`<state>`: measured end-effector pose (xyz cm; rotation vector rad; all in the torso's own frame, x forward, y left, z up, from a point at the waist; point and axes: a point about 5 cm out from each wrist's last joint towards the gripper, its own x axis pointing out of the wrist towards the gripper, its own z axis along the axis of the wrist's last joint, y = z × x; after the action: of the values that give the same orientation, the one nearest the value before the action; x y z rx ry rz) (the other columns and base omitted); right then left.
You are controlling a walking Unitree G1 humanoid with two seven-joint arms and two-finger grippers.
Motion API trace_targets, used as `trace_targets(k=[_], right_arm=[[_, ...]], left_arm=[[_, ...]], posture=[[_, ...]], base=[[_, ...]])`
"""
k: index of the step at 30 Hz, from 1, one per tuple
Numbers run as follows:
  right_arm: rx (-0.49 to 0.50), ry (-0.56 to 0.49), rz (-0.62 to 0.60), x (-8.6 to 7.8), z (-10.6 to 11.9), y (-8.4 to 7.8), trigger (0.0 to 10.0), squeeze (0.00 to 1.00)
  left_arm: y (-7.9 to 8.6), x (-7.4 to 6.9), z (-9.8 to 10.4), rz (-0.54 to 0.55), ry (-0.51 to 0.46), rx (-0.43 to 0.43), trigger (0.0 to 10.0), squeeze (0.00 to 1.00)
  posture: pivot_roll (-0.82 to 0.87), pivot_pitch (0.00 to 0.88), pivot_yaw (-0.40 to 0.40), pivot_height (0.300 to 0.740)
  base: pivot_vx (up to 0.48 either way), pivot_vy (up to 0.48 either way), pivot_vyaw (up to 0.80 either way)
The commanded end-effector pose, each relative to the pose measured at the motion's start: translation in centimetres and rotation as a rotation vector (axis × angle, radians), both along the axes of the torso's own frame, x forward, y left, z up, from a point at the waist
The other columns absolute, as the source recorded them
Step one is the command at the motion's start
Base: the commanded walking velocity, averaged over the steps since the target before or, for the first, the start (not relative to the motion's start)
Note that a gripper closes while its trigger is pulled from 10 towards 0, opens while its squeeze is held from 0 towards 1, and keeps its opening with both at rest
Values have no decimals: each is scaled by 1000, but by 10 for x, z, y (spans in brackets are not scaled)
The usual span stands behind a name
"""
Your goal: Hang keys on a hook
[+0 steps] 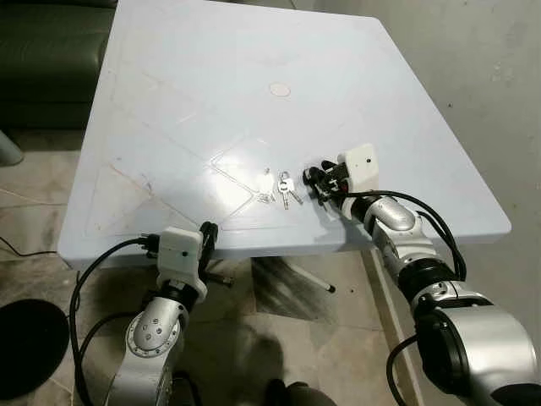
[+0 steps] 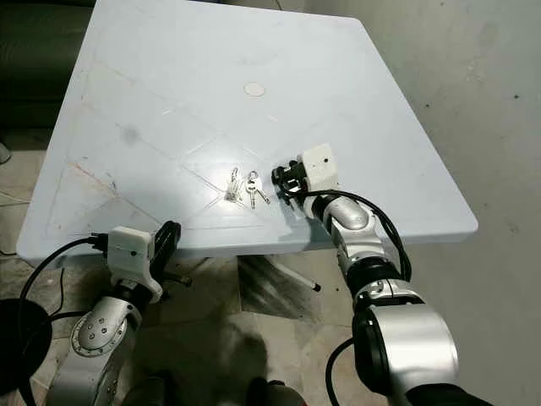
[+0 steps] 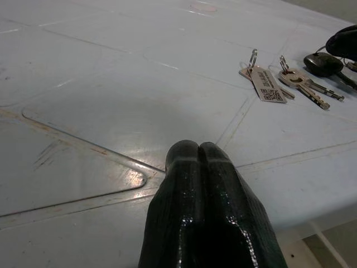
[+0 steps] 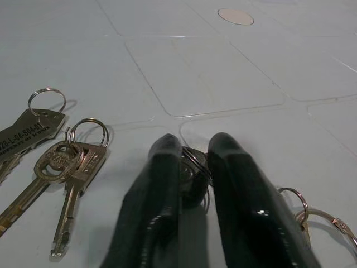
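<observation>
Three sets of keys lie near the front of the white table [image 1: 211,85]. A key with a brass tag [image 1: 267,188] is on the left and a ring of two silver keys [image 1: 287,191] sits beside it. My right gripper [image 1: 319,182] rests on the table just right of them, shut on a black-headed key [image 4: 191,174] with a ring. More rings [image 4: 291,196] of that bunch trail beside one finger. My left gripper [image 1: 207,237] is shut and holds nothing. It sits at the table's front edge, well short of the tagged key [image 3: 266,85].
A round cap [image 1: 280,89] marks the table's middle. A dark sofa [image 1: 51,51] stands at the back left. The table's leg [image 1: 296,275] slants under the front edge. A black round object [image 1: 25,347] lies on the tiled floor at the left.
</observation>
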<state>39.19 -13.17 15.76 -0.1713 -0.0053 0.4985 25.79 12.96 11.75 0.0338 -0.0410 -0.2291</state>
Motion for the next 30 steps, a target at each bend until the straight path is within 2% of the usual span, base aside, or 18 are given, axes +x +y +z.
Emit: trace_targets(k=[1, 2, 6, 7, 8, 9, 10, 11, 12, 15, 19, 23, 25, 27, 28, 30], right_arm=[[-19, 21, -16, -1, -5, -6, 2314, 0], [-20, 22, -16, -1, -5, -6, 1882, 0], [-18, 23, -15, -1, -5, -6, 1765, 0], [-13, 27, -12, -1, -5, -6, 2667, 0], [-13, 27, -10, -1, -5, -6, 2118, 0], [-15, 28, -11, -1, -6, -6, 863, 0], [-19, 26, -14, -1, -6, -6, 1686, 0], [-19, 25, -12, -1, -6, -6, 0, 0], [-15, 30, -14, -1, -6, -5, 510, 0], [-11, 31, -17, -1, -6, -5, 0, 0], [65, 3, -29, 0, 1, -7, 0, 0], [241, -26, -78, 4, 14, -16, 0, 0], [266, -34, -85, 4, 16, -18, 0, 0], [371, -54, -118, 3, 19, -26, 0, 0], [395, -88, -109, 1, 21, -29, 0, 0], [383, -107, -126, -1, 20, -31, 0, 0]], left_arm=[[2, -5, -10, 17, 50, 8, 10000, 0], [2, -5, -10, 17, 50, 8, 10000, 0], [2, -5, -9, 17, 49, 7, 10000, 0], [2, -5, -9, 17, 49, 7, 10000, 0], [2, -5, -9, 17, 49, 7, 10000, 0], [2, -5, -10, 18, 50, 7, 10000, 0], [2, -5, -10, 19, 50, 7, 10000, 0], [2, -5, -10, 20, 50, 6, 10000, 0], [2, -5, -9, 21, 49, 6, 10000, 0], [2, -5, -9, 22, 49, 5, 10000, 0], [2, -3, -8, 32, 46, -15, 10000, 0], [5, 3, -4, 67, 36, -44, 10000, 0], [6, 5, -3, 76, 34, -62, 10000, 0], [9, 14, 6, 121, 21, -132, 10000, 0], [10, 17, 11, 129, 11, -166, 10000, 0], [12, 21, 14, 141, 0, -174, 10000, 0]], posture=[[184, 235, -164, 740], [183, 236, -164, 740], [183, 237, -164, 740], [184, 237, -165, 740], [184, 237, -165, 740], [184, 237, -165, 740], [184, 237, -165, 740], [186, 236, -166, 740], [187, 237, -166, 740], [186, 236, -166, 740], [187, 234, -166, 740], [181, 223, -163, 740], [176, 215, -160, 740], [166, 205, -156, 740], [166, 205, -156, 740], [149, 190, -150, 740]], base=[[0, 0, 0], [0, 0, 0], [0, 0, 0], [0, 0, 0], [0, 0, 0], [0, 0, 0], [0, 0, 0], [0, 0, 0], [0, 0, 0], [0, 0, 0], [0, 0, 0], [0, 0, 0], [0, 0, 0], [0, 0, 0], [0, 0, 0], [0, 0, 0]])
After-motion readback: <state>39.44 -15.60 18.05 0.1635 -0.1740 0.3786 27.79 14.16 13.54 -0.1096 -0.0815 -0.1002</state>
